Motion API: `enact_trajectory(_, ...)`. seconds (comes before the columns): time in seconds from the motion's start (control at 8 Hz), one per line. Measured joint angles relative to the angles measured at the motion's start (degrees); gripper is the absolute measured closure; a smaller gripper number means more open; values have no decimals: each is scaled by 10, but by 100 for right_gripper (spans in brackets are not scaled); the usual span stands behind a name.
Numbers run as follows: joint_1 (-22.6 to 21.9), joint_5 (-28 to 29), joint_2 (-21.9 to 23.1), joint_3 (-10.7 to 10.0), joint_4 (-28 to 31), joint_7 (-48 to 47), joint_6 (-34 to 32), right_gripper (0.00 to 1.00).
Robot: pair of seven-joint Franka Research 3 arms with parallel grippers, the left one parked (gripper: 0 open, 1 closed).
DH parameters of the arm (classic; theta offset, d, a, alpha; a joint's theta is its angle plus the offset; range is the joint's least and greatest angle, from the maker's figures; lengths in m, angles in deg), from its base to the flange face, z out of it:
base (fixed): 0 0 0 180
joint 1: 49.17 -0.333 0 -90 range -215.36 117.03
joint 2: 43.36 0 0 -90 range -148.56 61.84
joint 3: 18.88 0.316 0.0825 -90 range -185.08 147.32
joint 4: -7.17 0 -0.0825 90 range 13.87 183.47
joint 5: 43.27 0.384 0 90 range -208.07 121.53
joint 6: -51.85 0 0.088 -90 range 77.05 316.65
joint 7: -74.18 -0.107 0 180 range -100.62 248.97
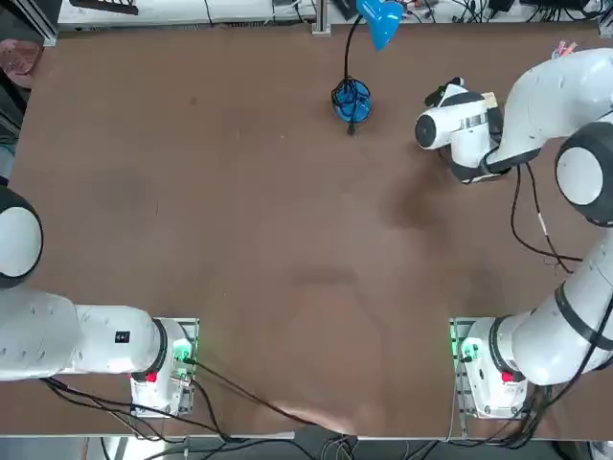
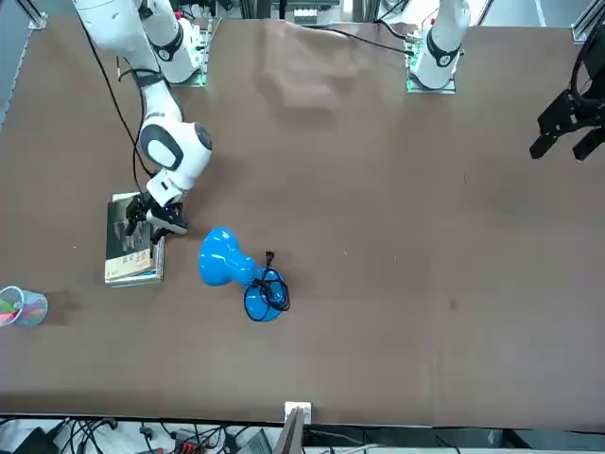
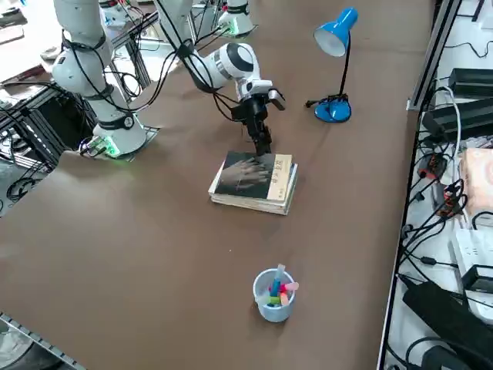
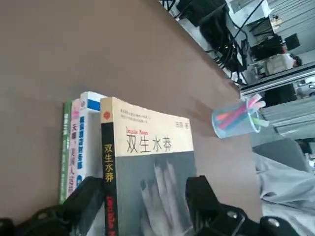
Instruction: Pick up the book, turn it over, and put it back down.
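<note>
From the top view, the book is hidden under the right arm, whose wrist reaches over the far right part of the brown counter (image 1: 239, 240). A blue desk lamp (image 1: 352, 101) stands just to the left of it.

In the front view, the right gripper (image 2: 151, 219) sits at the edge of a small stack of books (image 2: 132, 241). The stack lies flat on the counter. A cup of crayons (image 2: 21, 305) stands further out toward that camera.

In the right side view, the top book (image 3: 254, 173) shows a dark cover with a yellow strip. The gripper touches its lamp-side edge.

In the right wrist view, the top book faces up, showing a pale hand on its cover. Thinner books (image 4: 74, 142) peek out from under it. The fingers (image 4: 88, 196) are spread apart, one by the spine and one over the cover. They do not pinch anything.

What could go wrong? The fingers could grab two books, because the stack is tight. The book could slip if only its edge is held. A wide swing could bump the lamp or the cup.
</note>
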Motion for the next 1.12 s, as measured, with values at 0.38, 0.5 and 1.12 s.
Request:
enact_trajectory(0.38,39,0,27,-1,0,-10,101,0)
enact_trajectory(0.5,57,0,36,-1,2,-12,146,0)
enact_trajectory(1.12,110,44,58,-1,-8,4,286,0)
